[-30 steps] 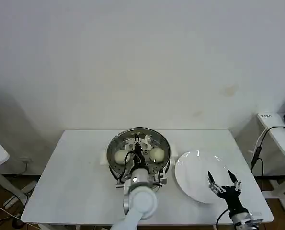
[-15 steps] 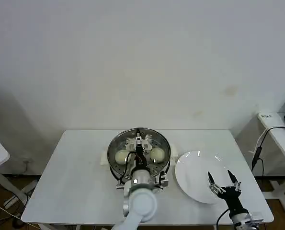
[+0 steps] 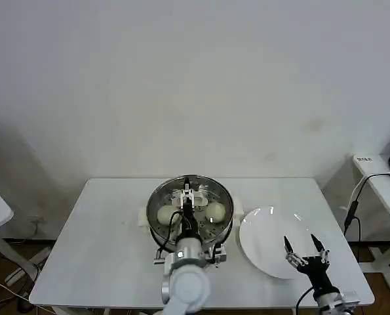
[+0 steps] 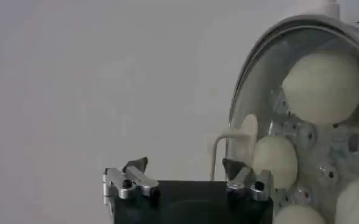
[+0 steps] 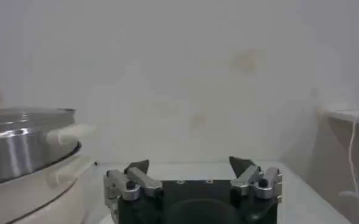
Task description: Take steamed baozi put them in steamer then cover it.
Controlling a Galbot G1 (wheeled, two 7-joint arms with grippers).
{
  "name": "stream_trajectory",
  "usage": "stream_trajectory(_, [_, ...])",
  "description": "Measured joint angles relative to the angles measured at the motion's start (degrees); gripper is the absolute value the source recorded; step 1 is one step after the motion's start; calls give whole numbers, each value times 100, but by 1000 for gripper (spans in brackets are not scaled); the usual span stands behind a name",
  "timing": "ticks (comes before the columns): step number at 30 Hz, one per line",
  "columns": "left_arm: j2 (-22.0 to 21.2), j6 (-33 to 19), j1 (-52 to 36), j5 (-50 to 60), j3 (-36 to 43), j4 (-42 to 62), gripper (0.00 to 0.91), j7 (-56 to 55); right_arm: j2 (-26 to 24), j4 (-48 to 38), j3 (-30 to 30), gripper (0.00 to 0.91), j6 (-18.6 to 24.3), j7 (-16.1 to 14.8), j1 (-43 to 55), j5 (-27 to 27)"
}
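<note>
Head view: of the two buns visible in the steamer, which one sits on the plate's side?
The bun right of the left gripper, nearest the white plate; the other bun lies across the steamer.

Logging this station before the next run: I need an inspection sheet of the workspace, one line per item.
Surface: white table, bare apart from the items below.
Job's things: steamer centre, lid on; baozi inside under the glass.
Clutter: empty white plate to the right of the steamer.
Grippers: left claw open over the lid's middle; right claw open above the plate's near edge.
Cables: dark cable hanging off the side table at right; more on the floor at left.
Surroundings: plain pale wall; side tables at both edges.
</note>
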Motion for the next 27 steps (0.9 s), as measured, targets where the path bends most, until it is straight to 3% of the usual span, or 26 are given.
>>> stream_trajectory(18, [302, -149, 445, -424, -164, -615, 907, 64, -40, -50, -19, 907, 29, -3, -60, -30])
stream_trajectory(27, [532, -152, 745, -1342, -645, -1447, 907, 106, -136, 33, -126, 907, -69, 48, -124, 80])
